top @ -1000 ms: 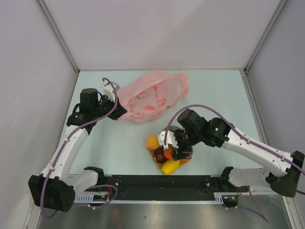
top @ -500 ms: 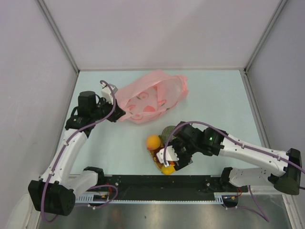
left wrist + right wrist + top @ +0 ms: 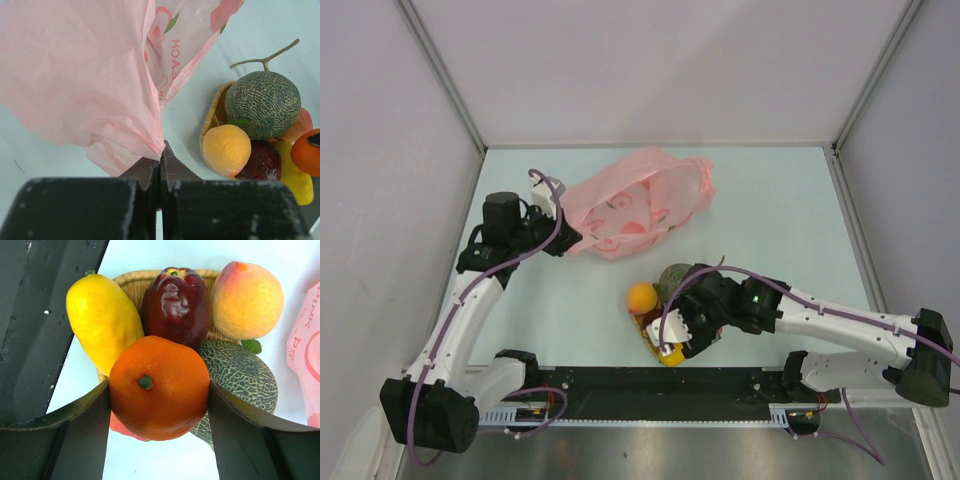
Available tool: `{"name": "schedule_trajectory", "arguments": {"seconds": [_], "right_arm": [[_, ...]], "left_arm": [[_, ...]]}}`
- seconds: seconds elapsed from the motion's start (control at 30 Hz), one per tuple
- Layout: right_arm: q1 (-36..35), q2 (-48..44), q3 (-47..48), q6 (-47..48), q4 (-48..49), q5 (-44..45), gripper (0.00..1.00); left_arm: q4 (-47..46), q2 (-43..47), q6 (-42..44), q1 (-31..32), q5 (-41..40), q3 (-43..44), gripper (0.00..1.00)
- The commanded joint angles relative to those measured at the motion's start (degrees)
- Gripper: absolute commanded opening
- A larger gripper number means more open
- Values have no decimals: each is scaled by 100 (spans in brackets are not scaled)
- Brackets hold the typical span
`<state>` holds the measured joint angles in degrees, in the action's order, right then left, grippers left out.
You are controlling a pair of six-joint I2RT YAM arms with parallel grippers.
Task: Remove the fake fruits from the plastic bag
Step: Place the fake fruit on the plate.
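Gripping the orange [image 3: 159, 385] in my right gripper [image 3: 677, 336], I am keeping my jaws spread wide, one finger pressing on each side of it. I am holding it over the woven mat [image 3: 131, 282], which is sitting near the middle of the worktop's [image 3: 780, 200] near edge. Just left of the orange, the yellow fruit [image 3: 102, 317], the dark red apple [image 3: 175, 305] and the peach [image 3: 247, 300] are lying side by side on the mat, and the melon [image 3: 242, 374] is resting against them on the side toward the bag. Farther back, toward the left edge, my left gripper [image 3: 160, 156] is pinching a bunched fold of the pink bag [image 3: 75, 75], jaws fully together on the thin plastic. The bag is spreading from there toward the middle of the far edge, well apart from the mat.
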<state>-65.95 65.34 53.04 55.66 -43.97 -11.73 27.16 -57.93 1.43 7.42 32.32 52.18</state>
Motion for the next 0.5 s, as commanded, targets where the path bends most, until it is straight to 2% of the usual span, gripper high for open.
{"name": "schedule_trajectory", "arguments": {"seconds": [0.0,0.23,0.47], "right_arm": [[-49,-74,-109,68,301,162,22],[-75,-101,-232,94,310,206,25],[-76,-109,-311,68,406,267,33]], "left_arm": [[-220,168,-99,-65,187,-68,0],[-264,151,-99,-57,205,-94,0],[-290,124,-108,-65,214,-103,0]]}}
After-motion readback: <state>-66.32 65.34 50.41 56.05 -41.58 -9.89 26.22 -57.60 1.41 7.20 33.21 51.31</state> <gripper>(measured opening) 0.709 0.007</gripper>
